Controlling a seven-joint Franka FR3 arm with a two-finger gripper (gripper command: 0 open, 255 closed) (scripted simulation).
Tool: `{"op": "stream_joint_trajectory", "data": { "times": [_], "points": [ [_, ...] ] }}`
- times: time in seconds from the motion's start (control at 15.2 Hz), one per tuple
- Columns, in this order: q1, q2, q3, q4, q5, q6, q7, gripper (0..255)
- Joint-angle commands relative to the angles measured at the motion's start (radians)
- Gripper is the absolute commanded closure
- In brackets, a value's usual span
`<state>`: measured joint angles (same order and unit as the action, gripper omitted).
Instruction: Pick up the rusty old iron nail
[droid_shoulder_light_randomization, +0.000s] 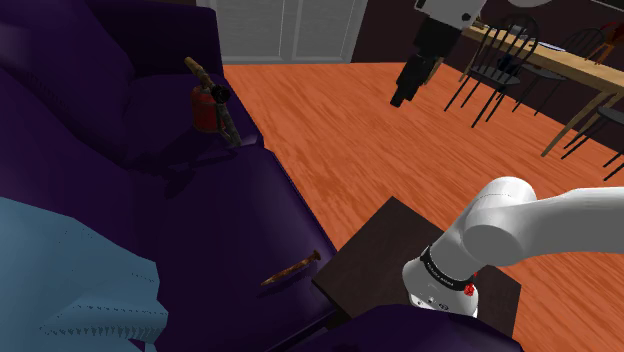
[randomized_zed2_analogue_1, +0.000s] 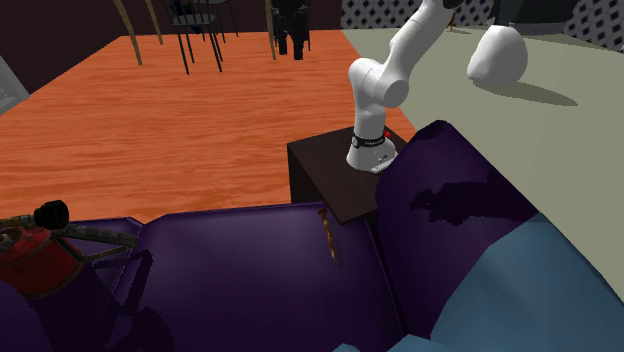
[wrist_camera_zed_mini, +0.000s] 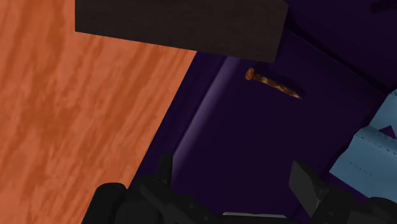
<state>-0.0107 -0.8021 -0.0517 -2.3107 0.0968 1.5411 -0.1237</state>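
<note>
Rust-brown on deep purple: find the nail (wrist_camera_zed_mini: 272, 83) flat on the sofa (droid_shoulder_light_randomization: 230, 200) seat, near its front edge and just beside the dark stand (droid_shoulder_light_randomization: 380, 250), head end toward the stand. Note the gripper (wrist_camera_zed_mini: 235, 178) high above and well apart from it, fingers spread wide, clasping nothing. Probably calls for a long descent ahead of the fingertips, then a wrist turn to set the jaws across the shank. Elsewhere on the sofa, see a blue cushion (droid_shoulder_light_randomization: 60, 270) and a red torch (droid_shoulder_light_randomization: 207, 105); beyond, orange plank floor (droid_shoulder_light_randomization: 340, 130) and dining chairs (droid_shoulder_light_randomization: 500, 65).

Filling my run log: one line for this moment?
gripper open | rusty brown nail flat on purple sofa | not held
</note>
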Motion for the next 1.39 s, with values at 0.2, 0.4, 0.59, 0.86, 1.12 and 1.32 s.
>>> {"op": "stream_joint_trajectory", "data": {
  "times": [0.2, 0.4, 0.59, 0.86, 1.12, 1.32],
  "points": [
    [0.039, 0.02, 0.013, -0.074, 0.011, 0.087, -0.058, 0],
    [0.079, 0.049, 0.027, -0.14, 0.024, 0.176, -0.116, 0],
    [0.121, 0.087, 0.042, -0.199, 0.038, 0.267, -0.175, 0],
    [0.178, 0.152, 0.063, -0.266, 0.058, 0.391, -0.253, 0],
    [0.237, 0.234, 0.086, -0.319, 0.081, 0.519, -0.333, 0],
    [0.282, 0.308, 0.104, -0.35, 0.099, 0.618, -0.393, 0]
  ]
}}
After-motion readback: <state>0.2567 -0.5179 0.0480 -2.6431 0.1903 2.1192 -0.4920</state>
